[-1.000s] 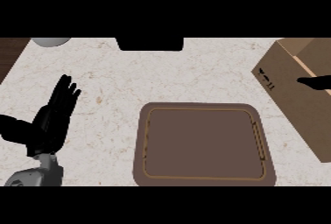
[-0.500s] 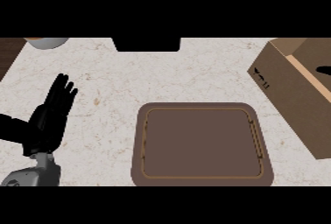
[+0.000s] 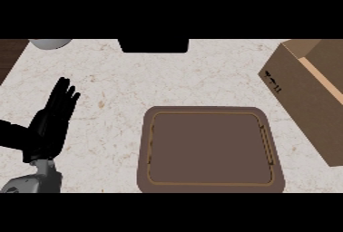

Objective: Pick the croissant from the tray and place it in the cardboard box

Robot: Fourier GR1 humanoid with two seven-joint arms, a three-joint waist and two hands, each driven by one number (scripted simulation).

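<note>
The tray (image 3: 211, 149) sits on the bench (image 3: 167, 77) with no croissant visible on it. The cardboard box (image 3: 309, 97) stands just right of the tray. The left hand (image 3: 50, 122) rests left of the tray, fingers straight and apart.

Counter (image 3: 167, 77): pale speckled stone.
Tray (image 3: 209, 113): brown, square, rounded corners — at centre.
Cardboard box (image 3: 301, 95): at the right edge, flap open, a small gap from the tray.
Left hand (image 3: 50, 124): black, fingers straight and pointing up — resting at the left edge.
</note>
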